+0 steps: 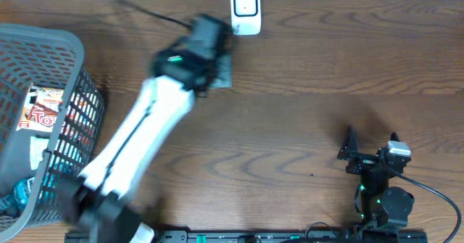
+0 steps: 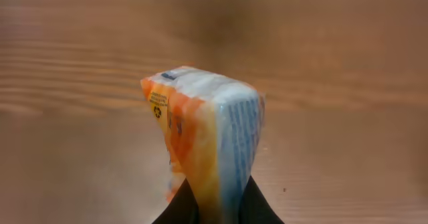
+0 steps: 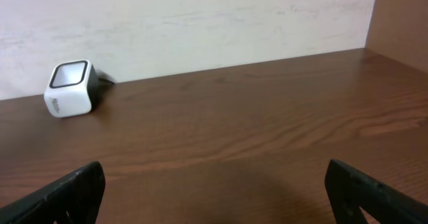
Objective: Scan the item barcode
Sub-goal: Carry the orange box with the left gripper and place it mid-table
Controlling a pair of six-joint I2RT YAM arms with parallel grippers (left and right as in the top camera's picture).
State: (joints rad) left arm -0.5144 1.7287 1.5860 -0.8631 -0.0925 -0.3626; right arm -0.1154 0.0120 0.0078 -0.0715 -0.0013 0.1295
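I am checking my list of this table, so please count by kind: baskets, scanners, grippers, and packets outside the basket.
Basket: 1
Scanner: 1
Grippers: 2 (left gripper, right gripper)
Packet outside the basket, held in the left gripper: 1
Total: 5

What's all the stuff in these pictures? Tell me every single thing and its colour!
table: one, brown wood, under everything
basket: one, grey mesh, left end of the table
red and white packet: one, inside the basket
blue item: one, inside the basket, nearer the front
scanner: one, white, far edge by the wall
held packet: one, orange, white and blue, in the left gripper
left gripper: one, black, shut on the held packet, near the scanner
right gripper: one, black, open and empty, front right
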